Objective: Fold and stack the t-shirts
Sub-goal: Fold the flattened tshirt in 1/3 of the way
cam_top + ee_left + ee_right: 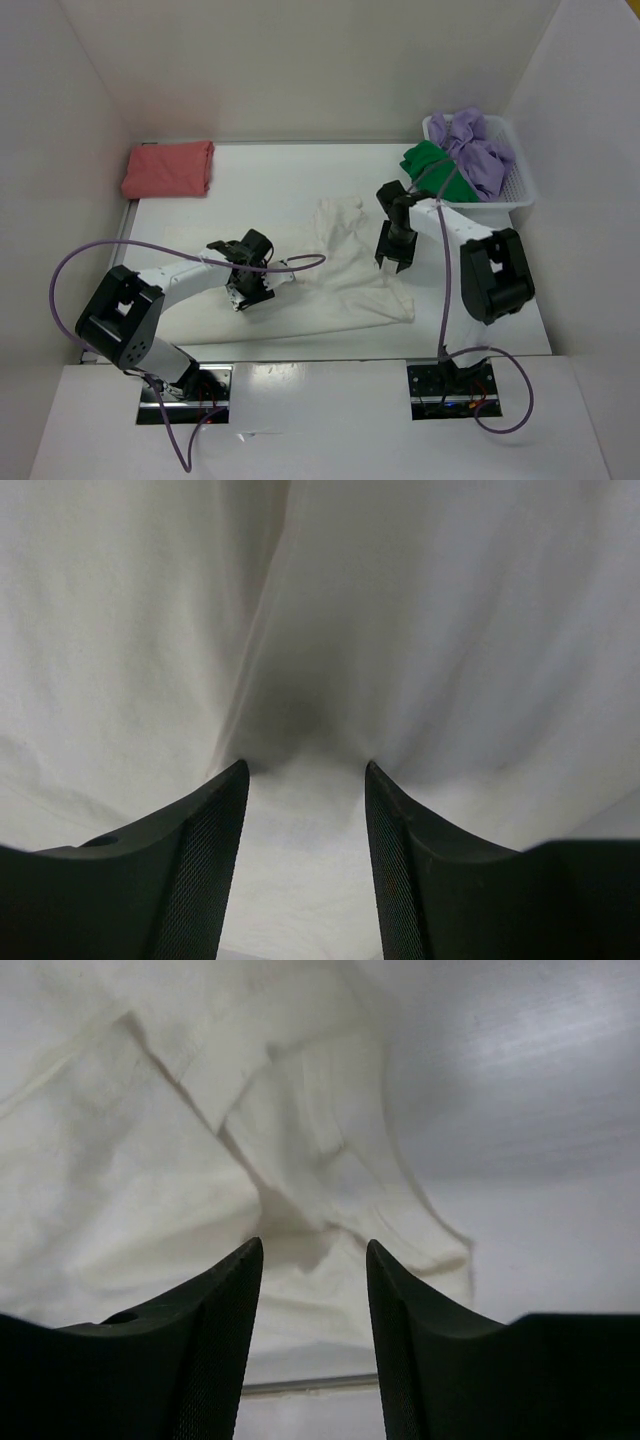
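Tabletop [260, 200] fold in hand: left gripper [250, 293] and right gripper [392, 265], jaws parted, over cream-white t-shirt [345, 275], likely next needing edge pinches.

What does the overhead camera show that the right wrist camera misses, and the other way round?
Only the overhead view shows the folded salmon-red shirt at the far left, the white mesh basket holding the green shirt and lavender shirt, and the left gripper. Only the right wrist view shows close-up creases and a hem beyond its own dark fingers. Both show the cream-white shirt spread on the table and the right gripper, open over it.
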